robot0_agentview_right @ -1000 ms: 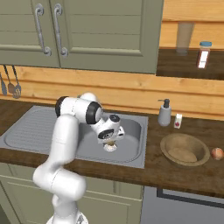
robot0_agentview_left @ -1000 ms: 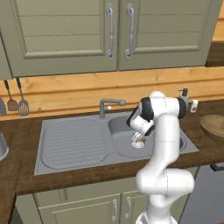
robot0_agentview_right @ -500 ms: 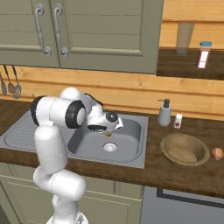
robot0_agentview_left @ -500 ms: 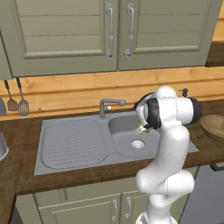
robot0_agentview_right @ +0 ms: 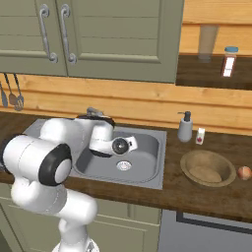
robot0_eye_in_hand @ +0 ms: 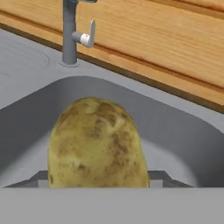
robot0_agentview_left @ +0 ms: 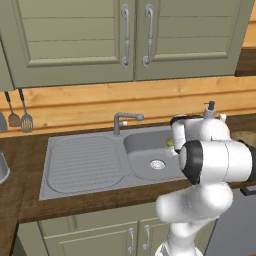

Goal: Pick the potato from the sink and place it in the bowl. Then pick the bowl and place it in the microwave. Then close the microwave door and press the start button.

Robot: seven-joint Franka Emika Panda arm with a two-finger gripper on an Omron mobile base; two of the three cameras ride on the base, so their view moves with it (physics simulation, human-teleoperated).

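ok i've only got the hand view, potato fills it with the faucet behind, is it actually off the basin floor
observer: seems so. In the left base view the potato hangs up near the back wall of the sink, apart from the drain ring, with the fingers on either side of it.
operator: where's the bowl
observer: the wooden bowl sits on the counter to the right of the sink, and it looks empty.
operator: anything close to it
observer: a soap dispenser stands behind it by the wall, and a small round reddish thing lies just off its right rim.
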